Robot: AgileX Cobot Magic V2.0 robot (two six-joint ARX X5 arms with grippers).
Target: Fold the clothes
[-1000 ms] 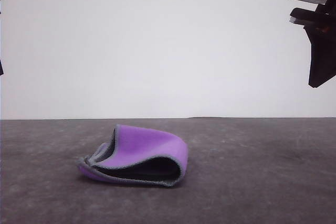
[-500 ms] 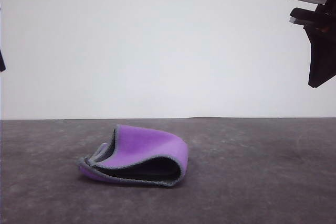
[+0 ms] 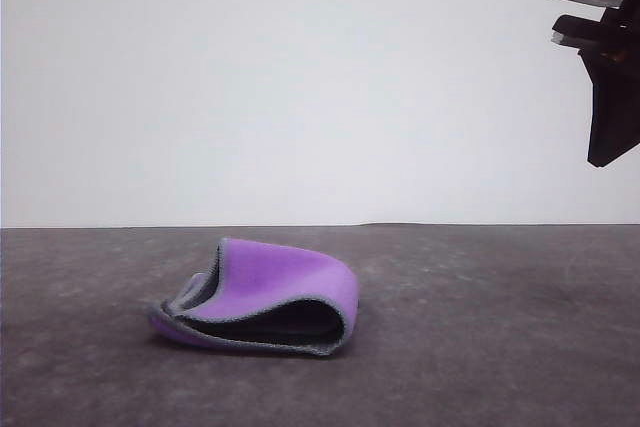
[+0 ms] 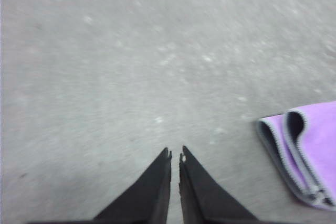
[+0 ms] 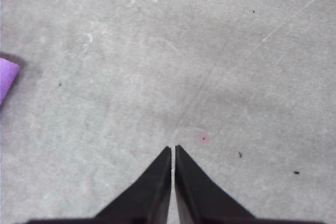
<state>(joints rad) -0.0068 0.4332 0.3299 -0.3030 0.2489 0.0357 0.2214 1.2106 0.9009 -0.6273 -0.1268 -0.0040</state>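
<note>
Cloth [image 3: 262,295] lying loosely doubled mid-surface [image 3: 480,347], purple out. Both claws clenched, empty: left claw [image 4: 175,155] hovering beside cloth, right claw [image 5: 173,149] well apart. Fold seemingly done; next, flattening or retreating.

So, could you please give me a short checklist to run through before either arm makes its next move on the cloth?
1. Cloth lies on the table, free of both grippers: ok.
2. Cloth folded flat: not ok; it sits doubled over, purple face out, with an open loop showing the dark inner face.
3. Left gripper empty, fingers nearly together, over bare table beside the cloth's stitched edges: ok.
4. Right gripper empty, fingers together, over bare table: ok.
5. Right arm raised well above the table: ok.
6. Corners lined up: cannot tell; the two edges seen from the left wrist run close together, but the far side is hidden.
</note>
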